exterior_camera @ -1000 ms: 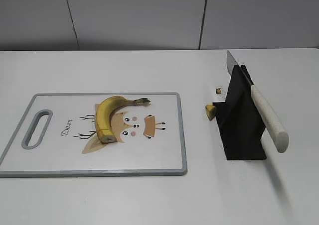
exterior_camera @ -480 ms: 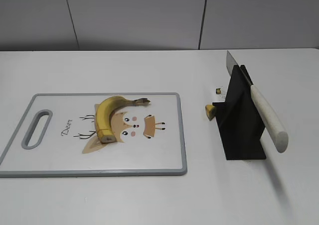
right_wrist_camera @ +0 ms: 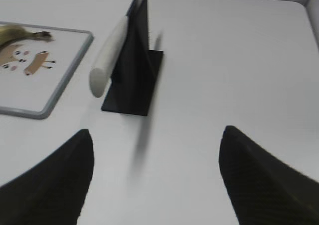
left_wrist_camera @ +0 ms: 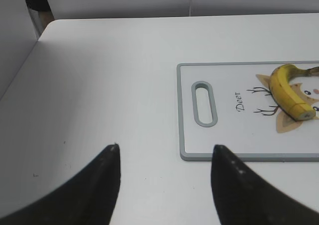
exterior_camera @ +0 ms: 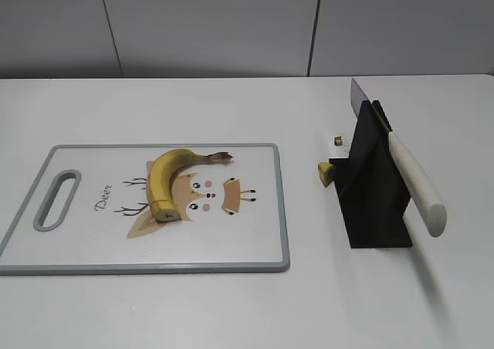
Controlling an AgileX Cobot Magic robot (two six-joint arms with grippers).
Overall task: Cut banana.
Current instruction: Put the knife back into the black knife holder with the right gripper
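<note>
While nothing is yet held, plenty to go wrong from this start. Left gripper well above the table near its left edge, jaws spread wide and empty, pointed toward the handle slot end of the cutting board. Right gripper over the right part of the table, jaws likewise apart and holding nothing, facing the black knife stand.

Knife propped aslant in that stand, white handle sticking out toward the near right, blade tip up at the far side. Risk one, as a judgement: a grab on the round, smooth handle too near its free end, so the knife levers in the jaws or tips the light stand over on the lift. Risk two: an unsteadied banana rolling on its curve under the blade, making a skewed cut or skidding off the board. Risk three: a left gripper holding too close to the cut line and meeting the blade.

Banana lying flat on the cutting board, about mid-board and toward its far edge, well apart from both grippers. Long axis a bow: dark stem tip pointing toward the right edge of the table, flat cut end facing the near edge, outer curve toward the far left corner.

Small yellow banana scrap just beside the stand's left foot, and a tiny brownish crumb farther back; whether the scrap touches the stand, hard to tell from the exterior view.
</note>
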